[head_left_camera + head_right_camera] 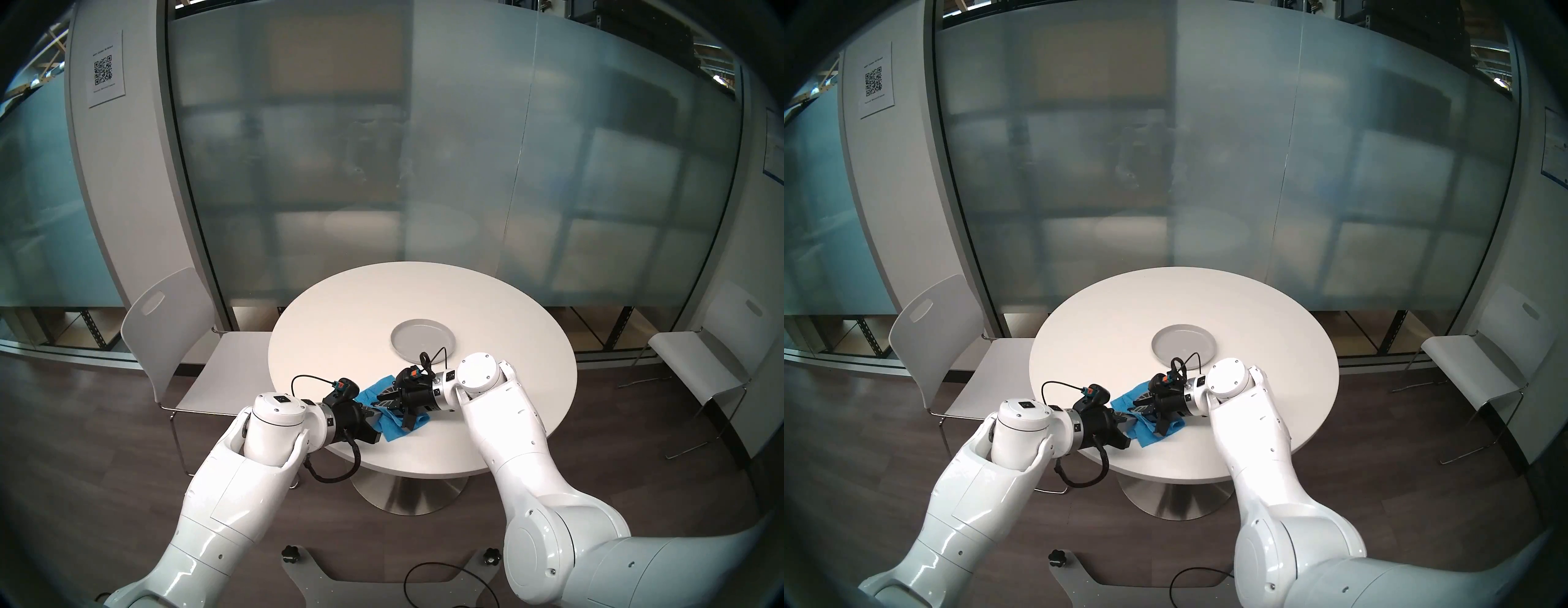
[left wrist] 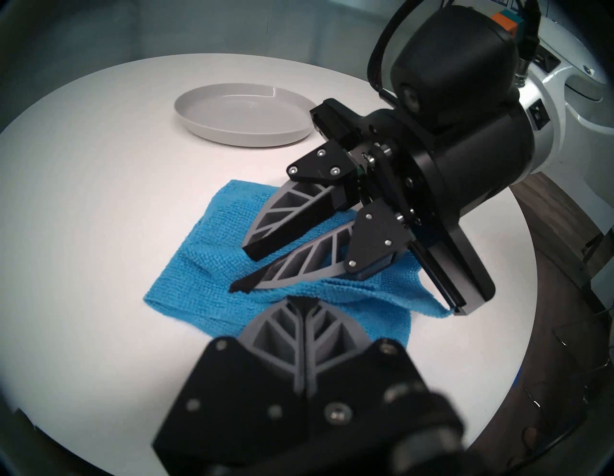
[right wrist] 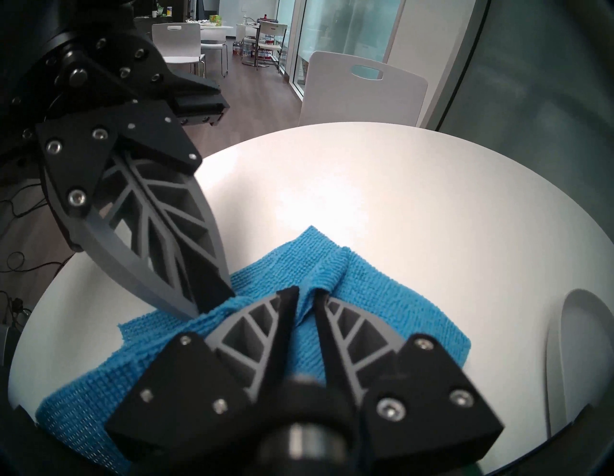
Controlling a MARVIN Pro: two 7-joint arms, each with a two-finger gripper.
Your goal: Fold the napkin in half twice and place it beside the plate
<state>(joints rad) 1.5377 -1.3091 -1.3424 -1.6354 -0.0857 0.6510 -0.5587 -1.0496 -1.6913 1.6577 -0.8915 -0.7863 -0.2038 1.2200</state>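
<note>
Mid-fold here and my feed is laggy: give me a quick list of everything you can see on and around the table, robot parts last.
napkin: one, bright blue, rumpled on the table's near side, between the two grippers.
plate: one, light grey, empty, on the table beyond the napkin, apart from it.
table: one, round, white, on a metal pedestal.
chairs: two, white, one on each side of the table.
QR-code sheet: one, white, on the wall, upper left.
left gripper: one, black and grey, shut, tips at the napkin's near edge.
right gripper: one, black and grey, jaws slightly apart around a raised ridge of napkin.
</note>
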